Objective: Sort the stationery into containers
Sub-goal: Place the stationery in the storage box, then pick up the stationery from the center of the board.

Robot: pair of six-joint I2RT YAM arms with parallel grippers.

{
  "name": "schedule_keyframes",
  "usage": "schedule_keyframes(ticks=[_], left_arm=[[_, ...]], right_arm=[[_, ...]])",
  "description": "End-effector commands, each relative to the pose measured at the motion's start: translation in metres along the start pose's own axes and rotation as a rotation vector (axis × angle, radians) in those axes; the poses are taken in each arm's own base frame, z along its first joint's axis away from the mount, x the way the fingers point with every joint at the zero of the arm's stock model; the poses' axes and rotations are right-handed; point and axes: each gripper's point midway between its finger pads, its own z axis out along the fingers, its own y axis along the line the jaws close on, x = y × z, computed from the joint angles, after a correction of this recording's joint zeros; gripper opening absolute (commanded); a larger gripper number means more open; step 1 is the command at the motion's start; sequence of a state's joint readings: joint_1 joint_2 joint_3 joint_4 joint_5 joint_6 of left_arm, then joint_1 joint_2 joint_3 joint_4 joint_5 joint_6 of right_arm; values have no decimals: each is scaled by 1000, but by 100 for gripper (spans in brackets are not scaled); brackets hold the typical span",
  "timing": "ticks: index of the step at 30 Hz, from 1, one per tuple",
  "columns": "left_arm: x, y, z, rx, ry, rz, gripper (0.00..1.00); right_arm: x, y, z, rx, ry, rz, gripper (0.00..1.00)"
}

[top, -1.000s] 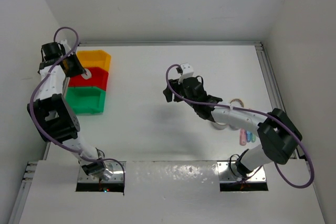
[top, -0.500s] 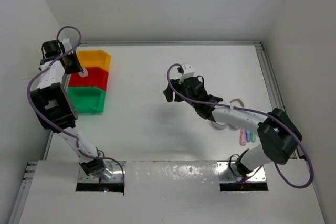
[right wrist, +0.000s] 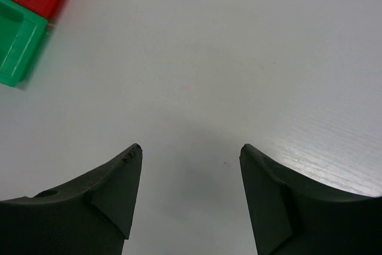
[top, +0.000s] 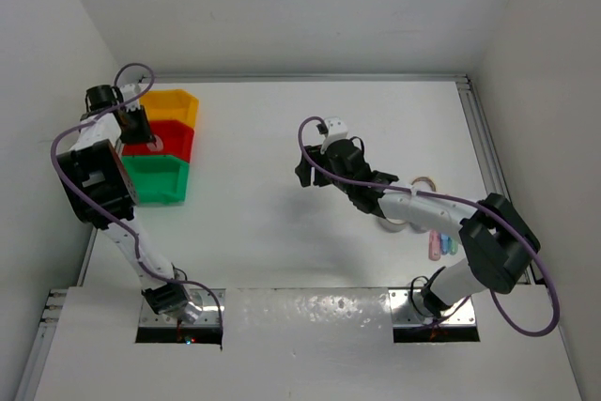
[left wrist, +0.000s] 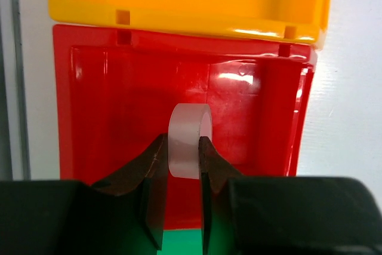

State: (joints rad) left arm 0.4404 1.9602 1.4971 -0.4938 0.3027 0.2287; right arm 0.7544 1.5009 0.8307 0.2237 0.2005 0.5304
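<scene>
In the top view my own left arm covers part of the white tape roll (left wrist: 190,135), so the wrist camera shows it better. My left gripper (left wrist: 182,146) is clamped on its lower part, over the inside of the red bin (left wrist: 101,100) (I cannot tell if it touches the floor). The roll stands on its edge, with its hole turned sideways, from finger to finger. My right gripper (right wrist: 190,147) hangs with jaws wide apart and nothing between them, well away from the red bin.
</scene>
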Motion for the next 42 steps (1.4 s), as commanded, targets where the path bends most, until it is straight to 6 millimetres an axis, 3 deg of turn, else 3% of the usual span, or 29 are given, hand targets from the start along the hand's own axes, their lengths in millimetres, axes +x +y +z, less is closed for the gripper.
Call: schedule_keyframes(ticks=[1, 3, 6, 10, 14, 16, 17, 18, 19, 20, 21, 22, 23, 24, 25, 27, 30, 34, 42], left_arm=[[-14, 7, 2, -5, -50, 22, 17], [-14, 7, 7, -7, -43, 24, 32], [-21, 4, 7, -5, -47, 30, 44], [-44, -1, -6, -3, -102, 33, 50], [-76, -13, -33, 7, -198, 27, 52], [-90, -17, -45, 5, -241, 11, 52], [-99, -23, -58, 7, -276, 2, 52], [-105, -25, -65, 3, -295, -1, 52], [-110, -28, -72, -6, -314, 3, 53], [-117, -32, -87, -17, -345, 9, 52], [-119, -39, -93, -20, -354, 21, 52], [-122, -41, -100, -43, -368, 32, 51], [-128, -48, -115, -51, -399, 51, 41], [-126, -51, -119, -54, -404, 56, 34], [-130, -62, -132, -50, -435, 67, 20], [-124, -72, -136, -32, -432, 66, 13], [-113, -94, -135, 21, -388, 86, 12], [-100, -104, -134, 9, -345, 88, 13], [-87, -114, -137, 28, -315, 94, 15]], right_arm=[[-18, 4, 0, 0, -40, 14, 66], [-18, 4, 0, 2, -40, 11, 66], [-20, 2, -2, 9, -39, 2, 66], [-21, -4, -8, 37, -30, -10, 69], [-17, -27, -29, 109, 18, 25, 70], [-11, -49, -41, 183, 46, 78, 62], [-5, -72, -57, 263, 59, 112, 44], [2, -83, -67, 308, 64, 170, 33], [26, -102, -81, 375, 117, 188, 24], [19, -118, -98, 427, 67, 238, 19], [27, -128, -108, 468, 62, 294, 20], [53, -143, -122, 533, 114, 310, 26], [58, -156, -133, 588, 110, 346, 47], [57, -164, -146, 633, 67, 397, 52], [77, -176, -159, 697, 111, 416, 56], [83, -180, -170, 740, 78, 500, 61], [108, -186, -181, 798, 88, 595, 66], [120, -195, -184, 870, 66, 658, 66], [111, -208, -171, 893, -41, 666, 61]])
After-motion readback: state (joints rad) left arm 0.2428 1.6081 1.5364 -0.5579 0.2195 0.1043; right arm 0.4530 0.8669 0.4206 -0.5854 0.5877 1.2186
